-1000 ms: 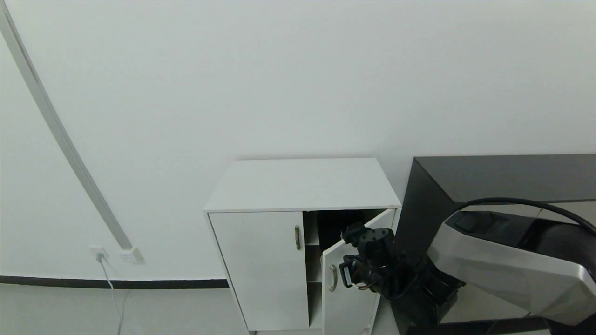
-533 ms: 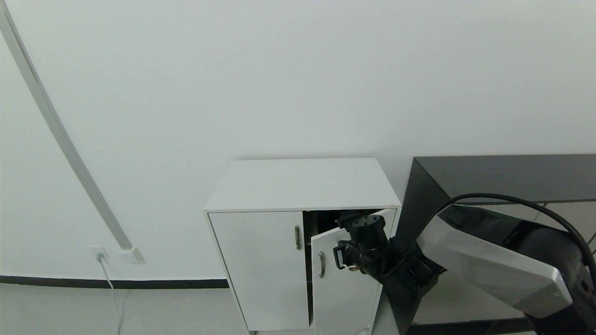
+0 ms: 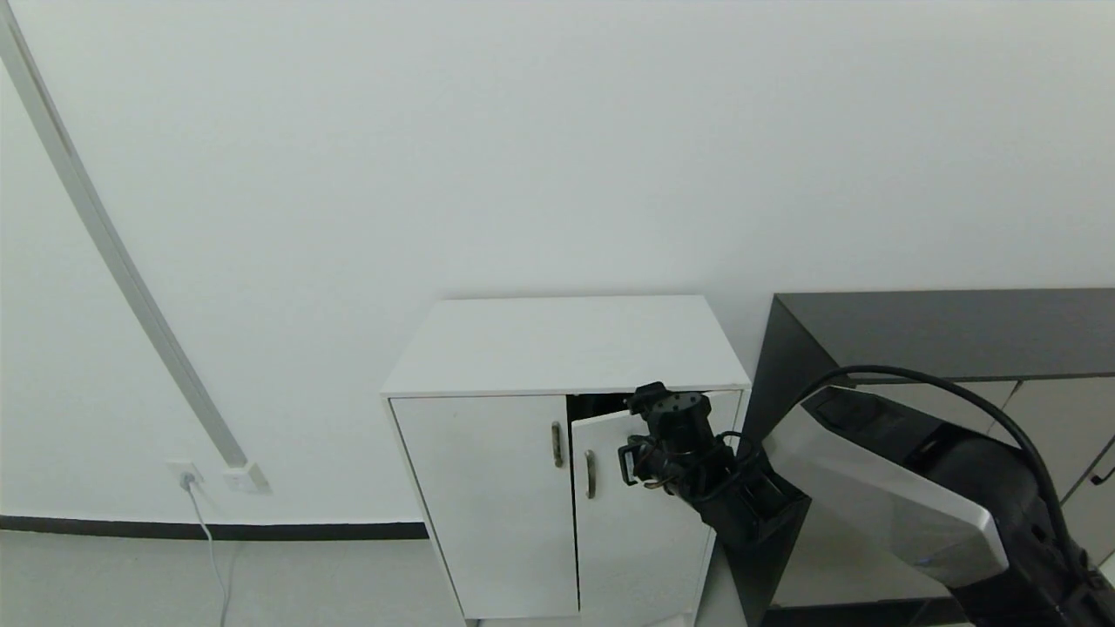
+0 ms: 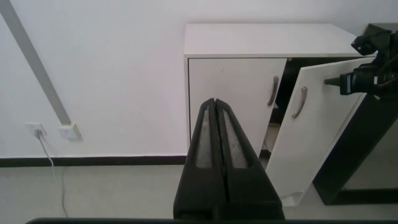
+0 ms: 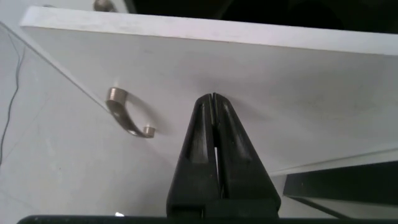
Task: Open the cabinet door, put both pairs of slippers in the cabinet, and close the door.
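Note:
The white cabinet [image 3: 566, 344] stands against the wall. Its left door [image 3: 488, 496] is closed and its right door [image 3: 636, 540] is ajar by a narrow dark gap at the top. My right gripper [image 3: 646, 402] is shut, with its tips [image 5: 214, 99] pressed against the outer face of the right door [image 5: 280, 81], beside the curved metal handle [image 5: 129, 115]. My left gripper [image 4: 214, 106] is shut on nothing and hangs well back from the cabinet [image 4: 249, 43], in front of its left door.
A dark desk [image 3: 941, 331] stands directly right of the cabinet, close to the right arm. On the wall at the left are a slanted cable duct [image 3: 113, 252] and a socket with a hanging cord [image 3: 187, 477]. Bare floor [image 4: 93, 193] lies before the cabinet.
The right door has swung from about half open to nearly closed. My right gripper has moved left and toward the cabinet with it, staying against the door's face.

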### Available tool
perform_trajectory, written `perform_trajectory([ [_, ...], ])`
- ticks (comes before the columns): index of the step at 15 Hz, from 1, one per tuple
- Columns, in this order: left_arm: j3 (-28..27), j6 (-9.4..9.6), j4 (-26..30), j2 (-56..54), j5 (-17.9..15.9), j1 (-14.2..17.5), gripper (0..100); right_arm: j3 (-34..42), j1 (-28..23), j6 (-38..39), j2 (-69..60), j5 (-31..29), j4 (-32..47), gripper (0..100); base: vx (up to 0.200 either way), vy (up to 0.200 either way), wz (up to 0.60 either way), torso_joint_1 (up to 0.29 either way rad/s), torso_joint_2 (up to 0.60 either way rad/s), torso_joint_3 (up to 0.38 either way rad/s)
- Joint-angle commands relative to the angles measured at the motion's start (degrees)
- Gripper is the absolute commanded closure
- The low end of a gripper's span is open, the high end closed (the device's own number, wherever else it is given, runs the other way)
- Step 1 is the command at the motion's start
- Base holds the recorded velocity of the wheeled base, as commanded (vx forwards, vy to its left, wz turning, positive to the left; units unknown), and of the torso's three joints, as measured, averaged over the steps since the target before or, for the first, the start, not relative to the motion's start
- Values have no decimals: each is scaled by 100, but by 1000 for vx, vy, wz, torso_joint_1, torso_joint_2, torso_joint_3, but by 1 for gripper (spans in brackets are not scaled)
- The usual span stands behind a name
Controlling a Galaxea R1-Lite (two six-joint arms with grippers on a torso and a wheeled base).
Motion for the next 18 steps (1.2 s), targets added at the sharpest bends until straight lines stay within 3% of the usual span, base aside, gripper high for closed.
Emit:
perform_trajectory([
  [1, 0, 0, 2, -1, 4, 0, 100, -207, -41, -5, 197, -1, 33, 100, 0, 0, 0, 0, 0, 0],
  [18, 0, -9, 2, -1, 4, 0, 100, -1235, -314, -13, 495, -1, 648, 100, 0, 0, 0, 0, 0, 0],
])
